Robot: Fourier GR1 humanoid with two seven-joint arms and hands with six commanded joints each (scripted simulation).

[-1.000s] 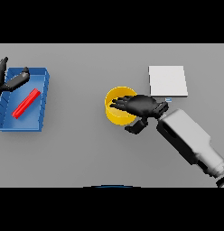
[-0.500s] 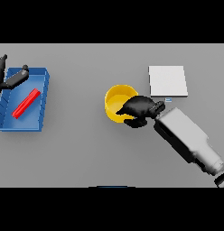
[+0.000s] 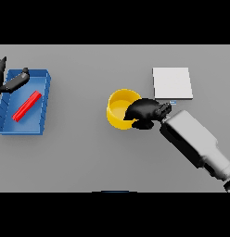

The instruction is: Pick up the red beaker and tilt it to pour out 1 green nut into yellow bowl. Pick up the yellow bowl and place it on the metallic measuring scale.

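Note:
The yellow bowl (image 3: 118, 109) stands at the table's middle. My right hand (image 3: 145, 112) is at its right rim, fingers curled round the rim and gripping it. Just up and right lies the flat metallic measuring scale (image 3: 172, 83), pale grey and square. The red beaker (image 3: 27, 105) lies on its side inside the blue tray (image 3: 44, 108) at the far left. My left hand (image 3: 9, 82) hovers at the tray's upper left corner, fingers straight and spread. No green nut is visible.
The blue tray's raised walls enclose the beaker. My right forearm (image 3: 193, 141) stretches from the lower right toward the bowl.
My right hand has drawn back from over the bowl to its right rim and curled its fingers round it. The left hand has not moved.

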